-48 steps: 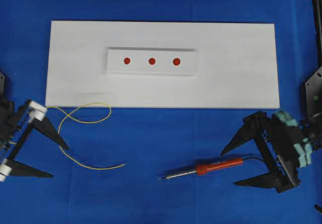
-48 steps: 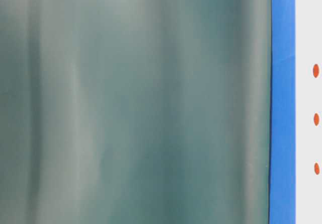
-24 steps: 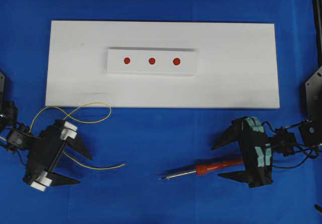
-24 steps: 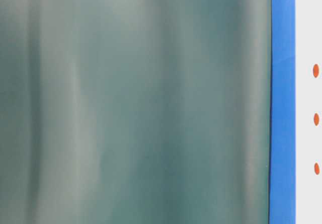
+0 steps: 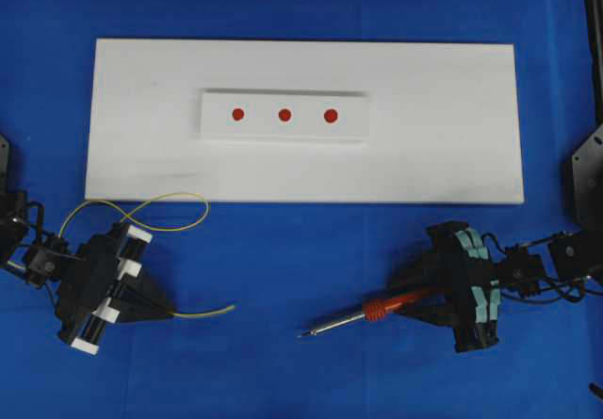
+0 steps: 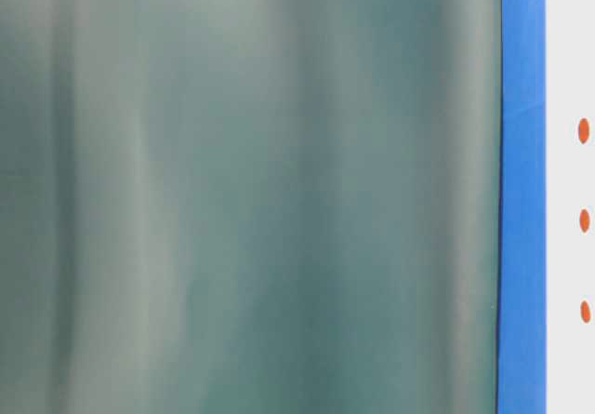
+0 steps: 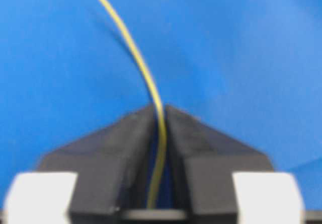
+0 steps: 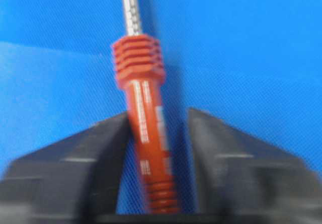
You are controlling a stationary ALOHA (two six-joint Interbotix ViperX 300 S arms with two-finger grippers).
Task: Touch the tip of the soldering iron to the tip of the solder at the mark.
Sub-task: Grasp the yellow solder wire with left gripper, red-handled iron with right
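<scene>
Yellow solder (image 5: 141, 214) lies loosely curled on the blue surface (image 5: 301, 249), left of centre and just below the white board (image 5: 452, 127). The left hand (image 5: 168, 314) has its jaws pressed together on the wire a little behind its free end; the left wrist view shows the strand running up between the two fingers (image 7: 121, 148) and out past them. That free end points toward the right of the overhead view, nearly level with the board's long edge.

On the right side, the soldering iron (image 5: 363, 314) rests on the surface. The right hand (image 5: 415, 304) straddles its red-orange handle; in the right wrist view one jaw touches the handle and a narrow gap shows beside the other, so I cannot tell whether the pinch is complete. The iron's long axis runs slightly diagonally, the handle up and to the right, the silver shaft and tip pointing left and a little down toward the solder's end, though the two tips are well apart.

Judging by this, only the pick-up stage is under way. Lifting both pieces, carrying them to one of the red marks (image 5: 285, 114) on the raised strip (image 5: 353, 127), and bringing tip to tip all remain.
</scene>
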